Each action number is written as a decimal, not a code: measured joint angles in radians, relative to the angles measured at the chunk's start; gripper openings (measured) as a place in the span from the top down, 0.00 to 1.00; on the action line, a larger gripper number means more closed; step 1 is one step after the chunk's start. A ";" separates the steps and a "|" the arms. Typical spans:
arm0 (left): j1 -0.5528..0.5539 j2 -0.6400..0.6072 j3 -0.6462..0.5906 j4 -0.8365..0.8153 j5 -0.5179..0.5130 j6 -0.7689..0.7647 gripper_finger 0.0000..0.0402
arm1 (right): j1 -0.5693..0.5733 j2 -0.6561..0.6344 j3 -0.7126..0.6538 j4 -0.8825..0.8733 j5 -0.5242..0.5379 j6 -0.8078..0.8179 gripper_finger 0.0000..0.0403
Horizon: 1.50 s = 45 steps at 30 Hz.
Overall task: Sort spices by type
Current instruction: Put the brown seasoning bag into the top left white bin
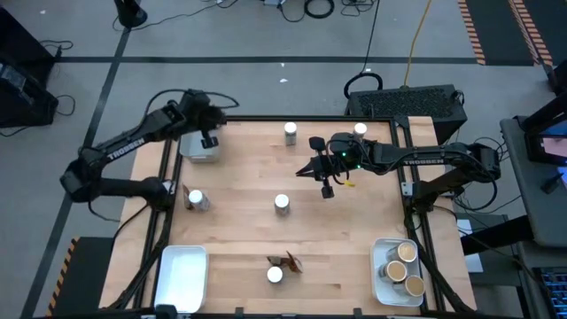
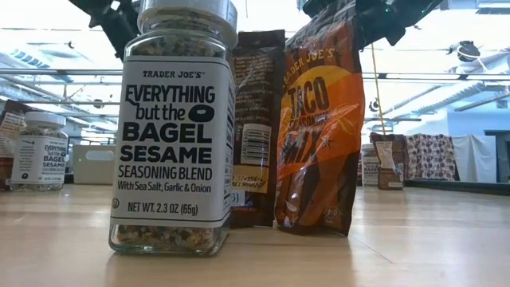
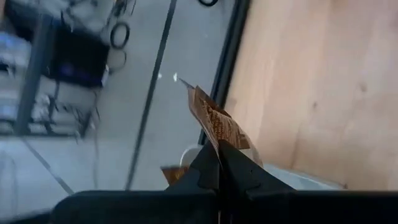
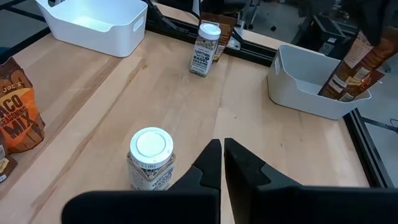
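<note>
My left gripper (image 1: 208, 139) hangs over the white tray (image 1: 197, 151) at the table's far left corner, shut on a brown crinkly sachet (image 3: 214, 124). My right gripper (image 1: 326, 183) hovers shut and empty over the middle of the table, just short of a white-lidded jar (image 4: 151, 158). More white-lidded jars stand upright on the wood: two by the far edge (image 1: 290, 131), (image 1: 360, 130), one at the left (image 1: 197, 199), one near the front (image 1: 275, 275). An orange-brown sachet (image 2: 315, 127) stands by that front jar (image 2: 171, 127). Tan-lidded jars (image 1: 400, 266) sit in the near right tray. My left gripper pinches the brown sachet between its two fingers by one end (image 3: 222, 142), coming from above and pointing down. The sachet reaches out past the fingertips and hangs below them. Its lower end (image 4: 348, 81) dips behind the far left tray's rim.
A white tray (image 1: 182, 275) sits at the near left corner and another (image 1: 383, 252) at the near right. A further sachet (image 1: 188, 197) stands beside the left jar. Bare wood lies between the jars around my right gripper.
</note>
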 joint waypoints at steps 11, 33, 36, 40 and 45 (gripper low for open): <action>0.142 0.094 0.000 -0.037 0.074 -0.065 1.00 | 0.000 0.000 0.000 -0.002 0.000 -0.002 1.00; 0.318 0.266 0.000 -0.019 0.225 -0.085 1.00 | 0.000 0.000 0.000 -0.065 0.000 0.030 1.00; 0.318 0.286 0.000 -0.011 0.238 -0.085 1.00 | 0.000 0.000 0.000 -0.065 0.000 0.030 1.00; 0.318 0.304 0.000 -0.012 0.238 -0.085 1.00 | 0.000 0.000 0.000 -0.066 0.000 0.031 1.00; 0.318 0.308 0.000 -0.014 0.237 -0.085 1.00 | 0.000 0.000 0.000 -0.069 0.000 0.049 1.00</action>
